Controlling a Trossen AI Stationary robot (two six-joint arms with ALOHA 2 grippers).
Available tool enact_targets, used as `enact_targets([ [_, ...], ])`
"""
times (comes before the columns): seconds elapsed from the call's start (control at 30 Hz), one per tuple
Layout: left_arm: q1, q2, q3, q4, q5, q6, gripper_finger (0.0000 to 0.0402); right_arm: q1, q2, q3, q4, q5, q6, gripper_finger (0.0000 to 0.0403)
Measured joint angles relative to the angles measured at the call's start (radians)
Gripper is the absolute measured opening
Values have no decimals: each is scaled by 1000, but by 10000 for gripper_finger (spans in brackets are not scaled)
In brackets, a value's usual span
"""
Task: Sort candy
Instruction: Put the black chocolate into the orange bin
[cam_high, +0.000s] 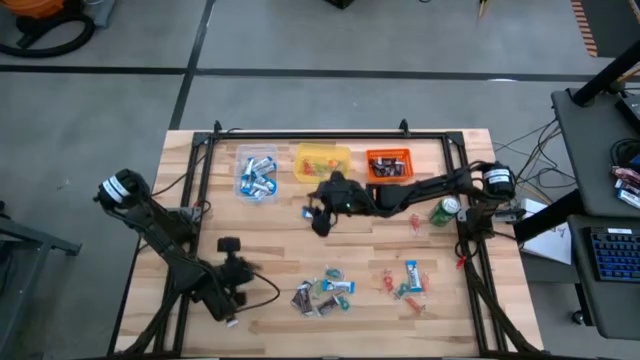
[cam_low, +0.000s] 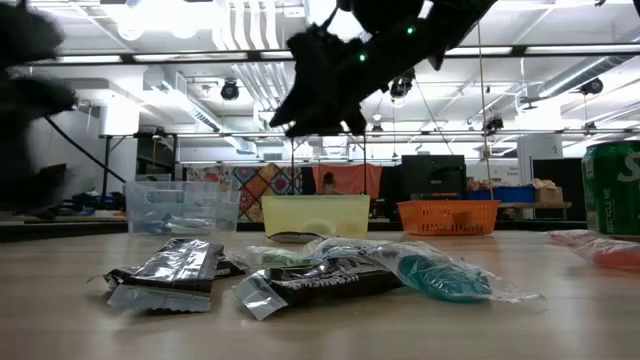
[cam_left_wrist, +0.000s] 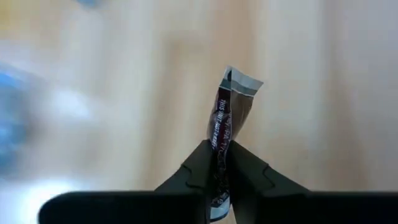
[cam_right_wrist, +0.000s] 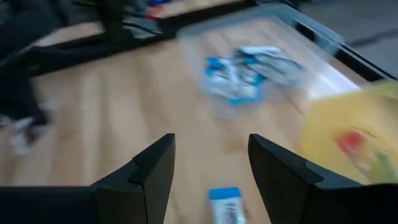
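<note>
Wrapped candy lies in two loose piles near the table's near edge; dark brown wrappers show close in the low view. My left gripper, low over the near-left part of the table, is shut on a dark brown candy. My right gripper is open and hovers in mid-table, above a blue-and-white candy that lies flat on the wood. Along the far edge stand a clear tub of blue-and-white candy, a yellow tub and an orange tub. My left gripper pinches the dark brown candy by one end of its wrapper between the two fingers. The rest of the bar sticks out beyond the fingertips, and its crimped silver end is free. It looks lifted clear of the blurred wood behind it.
A green can stands near the table's right side, under the right arm. A black frame runs along the far edge and down both sides. Bare wood lies between the tubs and the piles, and at the table's left.
</note>
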Motion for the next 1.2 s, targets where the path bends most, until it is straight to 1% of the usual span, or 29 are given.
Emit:
enact_targets([
  [0.1, 42, -6, 9, 7, -242, 0, 8, 49, 1, -26, 84, -1, -44, 194],
  [0.23, 86, -32, 9, 84, -523, 37, 2, 117, 1, -87, 282, -14, -96, 194],
  [0.3, 97, -49, 9, 149, -614, 101, 2, 148, 2, -114, 368, -34, -135, 194],
  [0.37, 106, -64, 9, 229, -666, 184, 1, 178, 2, -131, 428, -49, -169, 194],
  [0.43, 113, -72, 9, 327, -687, 279, 1, 203, 3, -135, 468, -54, -204, 194],
  [0.5, 117, -76, 9, 435, -679, 386, 1, 222, 7, -135, 512, -54, -252, 194],
  [0.6, 123, -76, 9, 577, -620, 528, 0, 236, 7, -135, 571, -53, -303, 194],
  [0.67, 128, -76, 9, 643, -593, 579, 0, 238, 7, -126, 589, -55, -310, 194],
  [0.73, 138, -76, 10, 693, -594, 595, 0, 238, 7, -112, 585, -66, -310, 194],
  [0.83, 161, -77, 10, 755, -596, 599, 0, 237, 8, -104, 583, -112, -310, 194],
  [1.0, 192, -77, 10, 803, -588, 605, 0, 238, 8, -103, 583, -113, -298, 194],
  [1.2, 193, -74, 10, 866, -585, 671, 0, 235, 8, -102, 583, -104, -276, 194],
])
